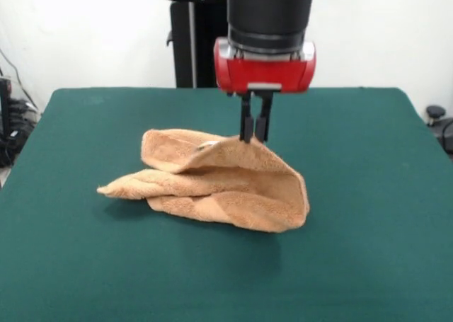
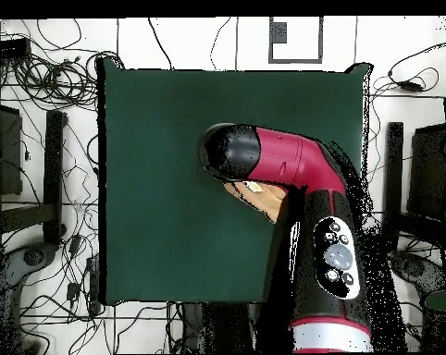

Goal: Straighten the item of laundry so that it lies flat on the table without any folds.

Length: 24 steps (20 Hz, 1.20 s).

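Observation:
The item of laundry (image 1: pixel 226 184) is a light-brown terry towel, folded over and bunched in the middle of the green table (image 1: pixel 368 159). Its upper fold rises to a peak just behind centre. At that peak my gripper (image 1: pixel 253 136) comes straight down, its two black fingers (image 1: pixel 245 124) close together and pinching the towel's top edge. One corner sticks out to the left, rolled up and raised off the table. From overhead, the red and black arm (image 2: pixel 291 162) covers most of the towel (image 2: pixel 260 198); only a small patch shows beside it, and the gripper itself is hidden under the arm.
Wide green table surface (image 2: pixel 162 166) surrounds the towel on all sides. Cables (image 2: pixel 51 65) and stands lie on the floor around the table. A black pedestal (image 1: pixel 191 39) stands behind the far edge.

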{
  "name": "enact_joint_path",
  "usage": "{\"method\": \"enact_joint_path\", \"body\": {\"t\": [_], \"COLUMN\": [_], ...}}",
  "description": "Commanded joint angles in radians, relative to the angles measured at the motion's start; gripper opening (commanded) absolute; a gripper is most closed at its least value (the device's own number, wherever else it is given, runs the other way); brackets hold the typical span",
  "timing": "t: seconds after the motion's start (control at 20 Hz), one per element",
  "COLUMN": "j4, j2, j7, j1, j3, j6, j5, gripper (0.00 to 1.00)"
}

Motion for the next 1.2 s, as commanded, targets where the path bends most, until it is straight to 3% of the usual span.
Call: {"method": "enact_joint_path", "body": {"t": [0.05,0.7,1.2], "j4": [0.126,0.079,0.056], "j2": [-0.079,-0.015,0.075], "j7": [0.099,0.303,0.51], "j1": [0.025,0.168,0.328], "j3": [0.015,-0.128,-0.295], "j6": [0.091,-0.014,-0.056], "j5": [-0.01,-0.039,0.012], "gripper": [0.0,0.0,0.0]}}
